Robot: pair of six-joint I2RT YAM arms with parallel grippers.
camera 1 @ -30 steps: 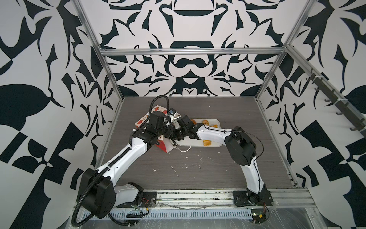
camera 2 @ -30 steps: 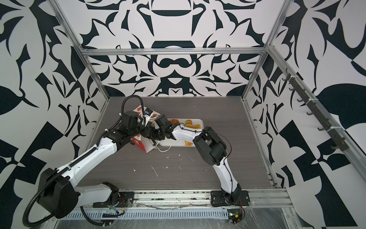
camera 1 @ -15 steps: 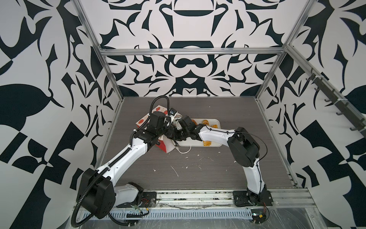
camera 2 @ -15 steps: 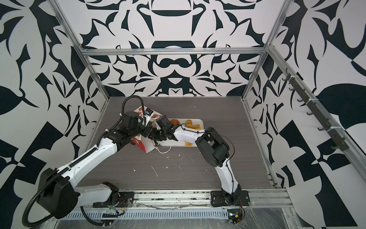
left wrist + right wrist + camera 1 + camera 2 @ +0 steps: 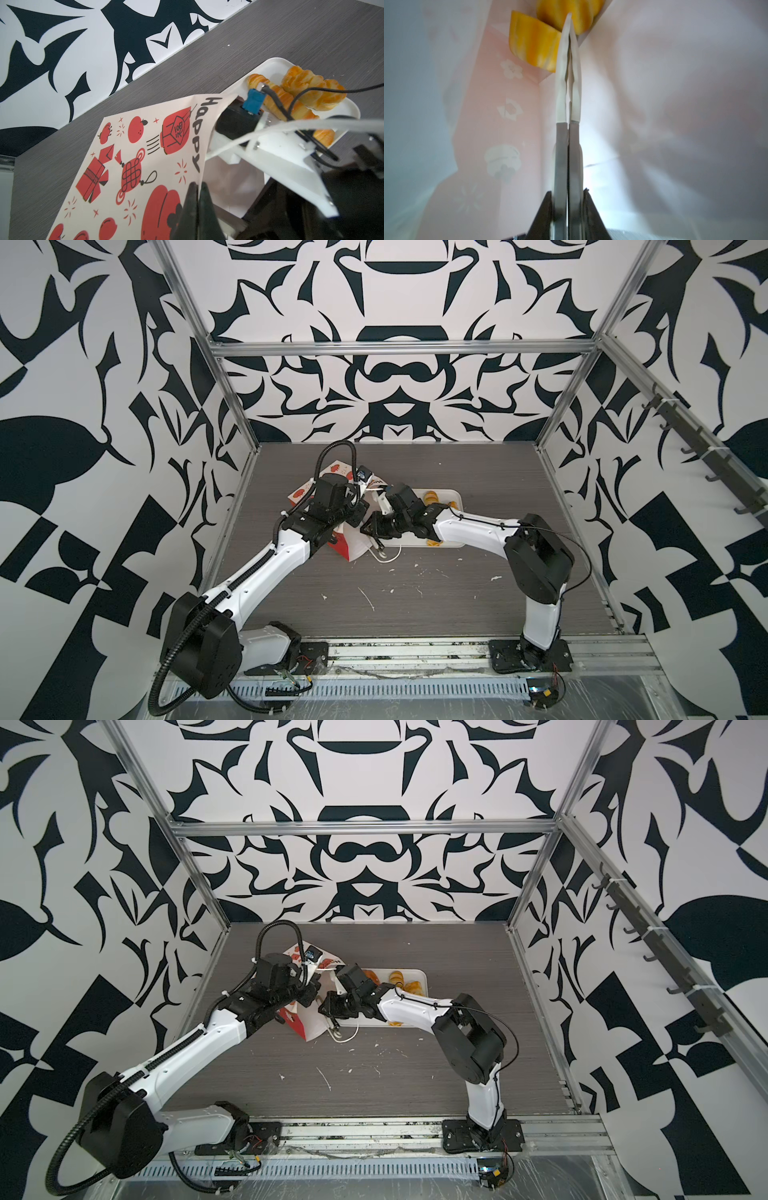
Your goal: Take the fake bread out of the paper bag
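Note:
The paper bag [image 5: 348, 546] lies tilted on the table, left of the white tray [image 5: 454, 497], mouth toward the tray. Its printed outer wall [image 5: 145, 158] fills the lower left of the left wrist view. My left gripper [image 5: 197, 186] is shut on the edge of the bag's mouth. My right gripper [image 5: 569, 22] reaches deep inside the bag, and the long metal, white-tipped tongs it holds are shut together with nothing seen between them. Their tips rest against two yellow pieces of fake bread [image 5: 533, 43] at the bag's bottom. More fake bread [image 5: 311, 91] lies on the tray [image 5: 276, 62].
A white cord handle [image 5: 388, 558] trails from the bag's mouth onto the table. Small white scraps [image 5: 365, 597] are scattered over the grey table in front. The patterned back wall and metal frame stand close behind the bag. Both grippers are near the bag's mouth.
The right gripper's fingers have closed and it has drawn back a little to the right and up. The left gripper has kept its hold on the bag's edge.

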